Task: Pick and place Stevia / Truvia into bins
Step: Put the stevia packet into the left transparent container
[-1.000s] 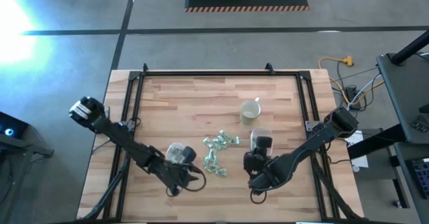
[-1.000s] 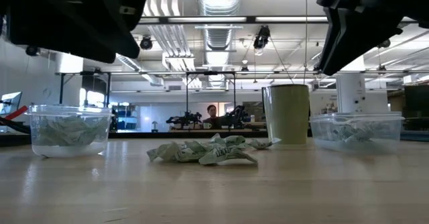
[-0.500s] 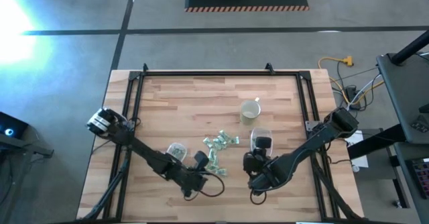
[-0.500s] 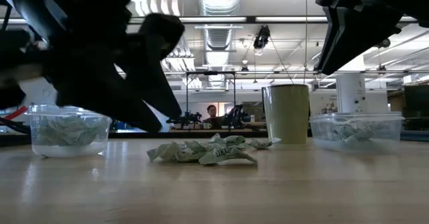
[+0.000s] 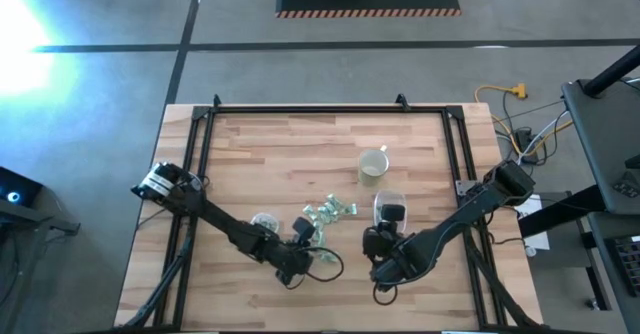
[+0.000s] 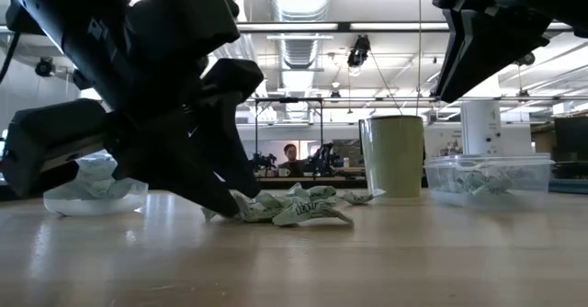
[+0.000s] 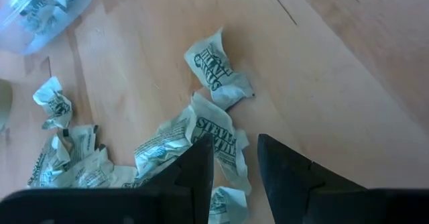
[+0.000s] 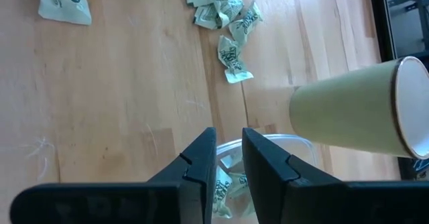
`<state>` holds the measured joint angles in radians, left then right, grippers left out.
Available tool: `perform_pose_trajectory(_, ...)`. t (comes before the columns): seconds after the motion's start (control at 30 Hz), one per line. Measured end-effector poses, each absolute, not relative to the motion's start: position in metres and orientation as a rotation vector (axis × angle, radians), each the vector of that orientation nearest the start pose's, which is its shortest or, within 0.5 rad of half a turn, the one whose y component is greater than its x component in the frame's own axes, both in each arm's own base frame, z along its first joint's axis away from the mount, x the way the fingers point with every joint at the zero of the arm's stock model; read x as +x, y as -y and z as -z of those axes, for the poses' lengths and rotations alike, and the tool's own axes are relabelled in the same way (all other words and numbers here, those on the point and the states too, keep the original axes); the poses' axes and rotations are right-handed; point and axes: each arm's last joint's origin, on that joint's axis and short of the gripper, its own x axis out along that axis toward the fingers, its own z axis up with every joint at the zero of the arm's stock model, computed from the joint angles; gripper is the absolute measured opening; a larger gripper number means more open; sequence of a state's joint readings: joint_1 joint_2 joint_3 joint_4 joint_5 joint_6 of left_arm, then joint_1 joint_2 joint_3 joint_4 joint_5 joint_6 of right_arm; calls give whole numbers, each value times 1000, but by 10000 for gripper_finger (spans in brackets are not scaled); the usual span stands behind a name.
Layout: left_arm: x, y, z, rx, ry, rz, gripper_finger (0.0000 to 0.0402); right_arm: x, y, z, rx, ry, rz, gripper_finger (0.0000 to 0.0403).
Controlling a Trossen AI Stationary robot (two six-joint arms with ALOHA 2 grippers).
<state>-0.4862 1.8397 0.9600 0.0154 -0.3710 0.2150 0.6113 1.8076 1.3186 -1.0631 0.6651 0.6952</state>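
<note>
**Left gripper down at the packet heap, fingers parted over a crumpled packet**

The Stevia packets (image 5: 322, 224) lie in a loose, crumpled heap on the wooden table (image 5: 300, 149), between the two bins and just in front of the cream mug (image 5: 373, 164). More packets already sit in the round bin (image 5: 263, 220) on the left and in the rounded-rectangular bin (image 6: 487, 180) on the right.

The packets look very light, thin and soft; creased paper that will bend, slide on the wood and cling to neighbours. Best taken by a raised fold or standing edge, since a flat one gives the fingers little to bite. A pinch in the thick of the heap may lift two at once, so an outlying packet is the safer pick.

The left gripper (image 7: 234, 158) is low at the near edge of the heap, its fingers apart with a printed packet (image 7: 218, 143) lying in the gap between the tips, not yet clamped.

The right gripper (image 8: 229, 155) hangs over the rounded-rectangular bin, fingers narrowly parted and holding nothing, waiting.

A person sits far back in the room.
</note>
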Motion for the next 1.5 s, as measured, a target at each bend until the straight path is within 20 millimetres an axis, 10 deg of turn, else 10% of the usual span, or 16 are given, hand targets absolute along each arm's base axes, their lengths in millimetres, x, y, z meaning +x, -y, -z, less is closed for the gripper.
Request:
perform_pose_trajectory(1.07,320,155,-157,530,-728,154,0,279,-174,-207,-316,-1114,447,59)
perform_pose_trajectory(1.5,267,159,-208,624,-696,-96,0,279,-173,-206,-320,-1119,448,60)
